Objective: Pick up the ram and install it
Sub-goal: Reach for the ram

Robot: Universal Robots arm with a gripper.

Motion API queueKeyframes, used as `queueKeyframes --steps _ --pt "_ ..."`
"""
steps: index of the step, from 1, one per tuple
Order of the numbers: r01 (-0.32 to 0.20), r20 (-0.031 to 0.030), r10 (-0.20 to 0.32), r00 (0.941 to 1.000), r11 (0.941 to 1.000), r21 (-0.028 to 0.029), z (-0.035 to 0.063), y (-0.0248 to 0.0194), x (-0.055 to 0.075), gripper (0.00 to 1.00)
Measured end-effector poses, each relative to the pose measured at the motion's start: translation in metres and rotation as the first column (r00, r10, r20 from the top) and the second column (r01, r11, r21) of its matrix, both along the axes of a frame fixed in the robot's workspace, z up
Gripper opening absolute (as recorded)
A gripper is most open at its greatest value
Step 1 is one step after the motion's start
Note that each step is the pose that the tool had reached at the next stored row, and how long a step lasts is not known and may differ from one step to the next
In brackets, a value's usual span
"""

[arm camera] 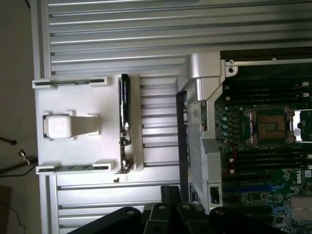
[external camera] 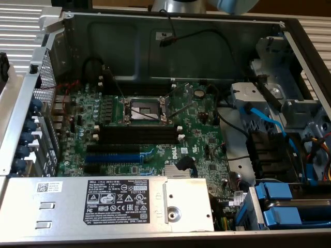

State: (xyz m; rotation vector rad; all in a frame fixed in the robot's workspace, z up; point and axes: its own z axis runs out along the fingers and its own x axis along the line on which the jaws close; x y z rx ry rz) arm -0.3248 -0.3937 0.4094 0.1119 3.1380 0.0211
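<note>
Ribbed aluminium decking (arm camera: 112, 29) runs under everything on my wrist feed, pale and ridged. On it stands the open computer case (external camera: 181, 41), the biggest thing on the bench, with its grey inner wall facing the exterior camera. Inside it I see the green motherboard (external camera: 201, 134) lying flat. At the near edge sits a silver power supply cover (external camera: 103, 206) carrying a white label, and blue drive caddies (external camera: 289, 199) are stacked toward the exterior view's right. A piece of my arm (external camera: 232, 5) shows at the upper edge of that feed. Mid-board I can pick out the bare CPU socket (external camera: 146, 109), the long black memory slots (external camera: 139, 133) just beside it, and a blue slot (external camera: 111, 157) further toward the power supply. Outside the case, on the decking, a white holder (arm camera: 87, 97) sits near the case's corner. The ram (arm camera: 125, 107) stands on edge in that holder, a thin dark stick along one side, well clear of the motherboard. My gripper (arm camera: 170, 195) hangs above the decking between holder and case, jaws closed together, apart from the ram.
</note>
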Motion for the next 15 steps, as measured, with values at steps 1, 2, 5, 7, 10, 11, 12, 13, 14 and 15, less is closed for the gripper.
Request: queueKeyframes --steps 1,2,5,7,10,11,12,13,14,15 --pt "0.0 0.0 0.0 1.0 1.0 0.0 0.0 0.0004 -0.004 0.1" --pt "0.0 -0.0001 0.0 1.0 1.0 -0.0001 0.0 0.0007 -0.009 0.1" --pt "0.0 0.0 0.0 1.0 1.0 0.0 -0.0002 0.0022 -0.022 0.1" --pt "0.0 -0.0001 0.0 1.0 1.0 0.0 -0.0002 0.0032 -0.031 0.1" --pt "0.0 0.0 0.0 1.0 1.0 0.0 -0.0003 0.0046 -0.044 0.1" --pt "0.0 0.0 0.0 1.0 1.0 0.0 -0.0003 0.005 -0.048 0.1" --pt "0.0 0.0 0.0 1.0 1.0 0.0 -0.0003 0.0055 -0.053 0.1" --pt "0.0 0.0 0.0 1.0 1.0 0.0 -0.0003 0.0065 -0.062 0.1" --pt "0.0 0.0 0.0 1.0 1.0 0.0 -0.0003 0.0075 -0.071 0.1" --pt "0.0 -0.0001 0.0 1.0 1.0 0.0 -0.0003 0.0081 -0.075 0.1"
